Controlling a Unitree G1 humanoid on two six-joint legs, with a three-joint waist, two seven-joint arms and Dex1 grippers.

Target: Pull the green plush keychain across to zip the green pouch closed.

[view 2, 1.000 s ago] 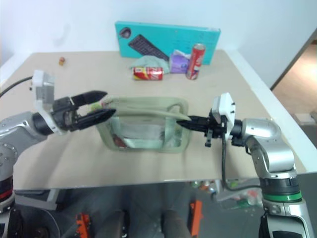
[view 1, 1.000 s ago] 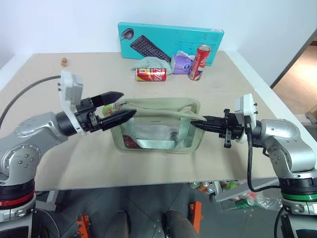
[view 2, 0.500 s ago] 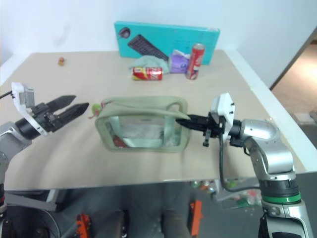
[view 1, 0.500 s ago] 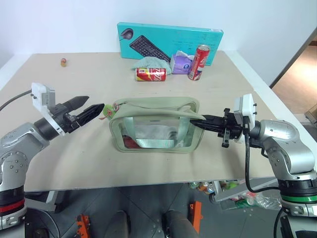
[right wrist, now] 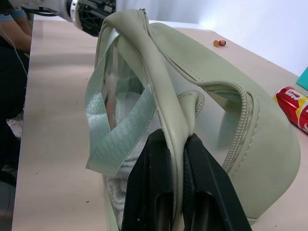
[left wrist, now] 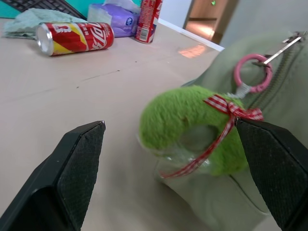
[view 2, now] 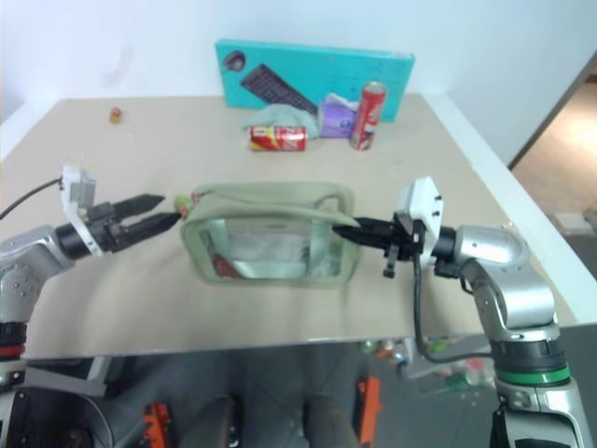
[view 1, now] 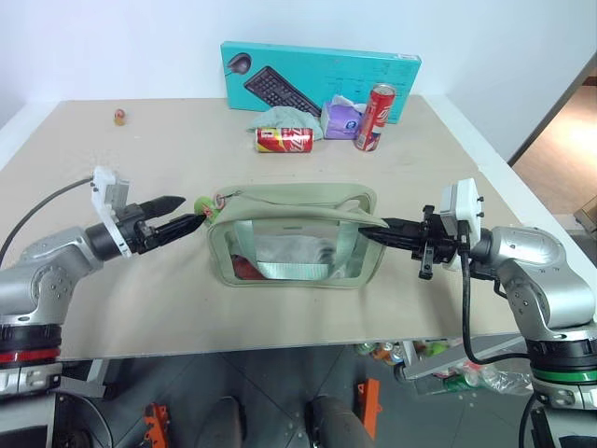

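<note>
The green plush keychain (left wrist: 192, 132) sits straight ahead of my left gripper (left wrist: 178, 159), between my two widely spread black fingers (left wrist: 72, 168) and a little beyond their tips; it is a curled lime ring tied with a red checked ribbon, hanging by a pink ring (left wrist: 251, 73) from the zipper pull at the far-left corner of the green pouch (view 1: 294, 233). From overhead my left gripper (view 1: 177, 227) points level toward the pouch's left end, tips just beside the plush; nothing is held yet.

My right gripper (view 1: 373, 233) is clamped on a fold of the pouch's fabric at its right end; in the right wrist view my fingers (right wrist: 154, 192) pinch the seam tight, so that end is anchored, I judge. The pouch's long axis runs between my two hands, and the zipper runs along its top; the left arm is plainly the nearer one to the charm.

Next, I think, I must ease forward and close on the plush.

The pouch stands on a pale beige tabletop (view 1: 140, 159); well behind it lie a toppled red soda can (view 1: 284, 140), an upright red can (view 1: 376, 117), a purple tissue pack (view 1: 343, 119), a crumpled pale green cloth (view 1: 280, 117) and a teal keyboard box (view 1: 322, 79) against the white wall.
</note>
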